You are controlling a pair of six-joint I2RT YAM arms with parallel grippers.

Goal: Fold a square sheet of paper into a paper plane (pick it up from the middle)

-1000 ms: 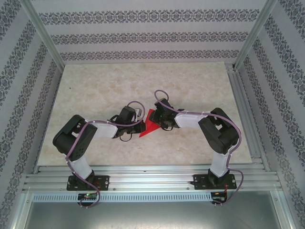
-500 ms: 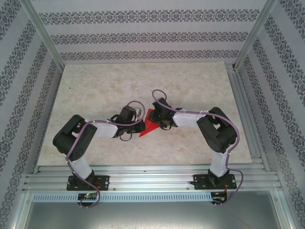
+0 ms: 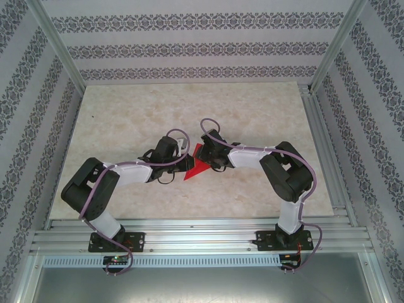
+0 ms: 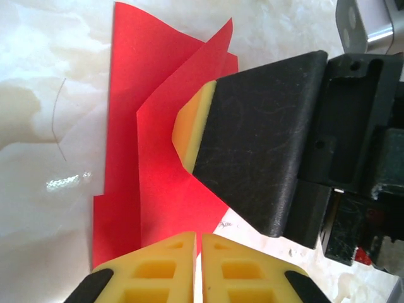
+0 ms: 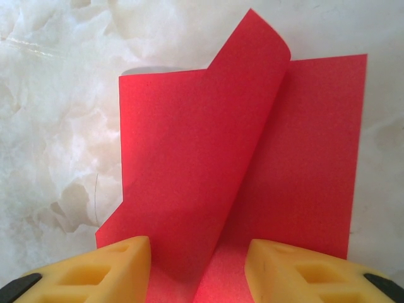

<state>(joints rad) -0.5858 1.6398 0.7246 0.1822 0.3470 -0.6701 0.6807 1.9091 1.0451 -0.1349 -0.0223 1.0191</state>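
The square sheet of paper is bright red and lies partly folded on the marble table, between the two grippers. One flap stands curled up along a diagonal fold over the flat layer. My right gripper is open, its yellow fingertips planted on the paper either side of the raised flap. In the left wrist view, one black finger of it presses its yellow pad onto the paper. My left gripper hovers at the sheet's near edge, its jaws almost touching, with nothing seen between them.
The pale marble tabletop stretches behind the arms. Patterned walls and aluminium frame rails enclose it. Both arms' forearms meet near the table's middle.
The left arm's elbow has swung left and lower, and its gripper has drawn back slightly from the paper. The right gripper shifted slightly left, then held still.
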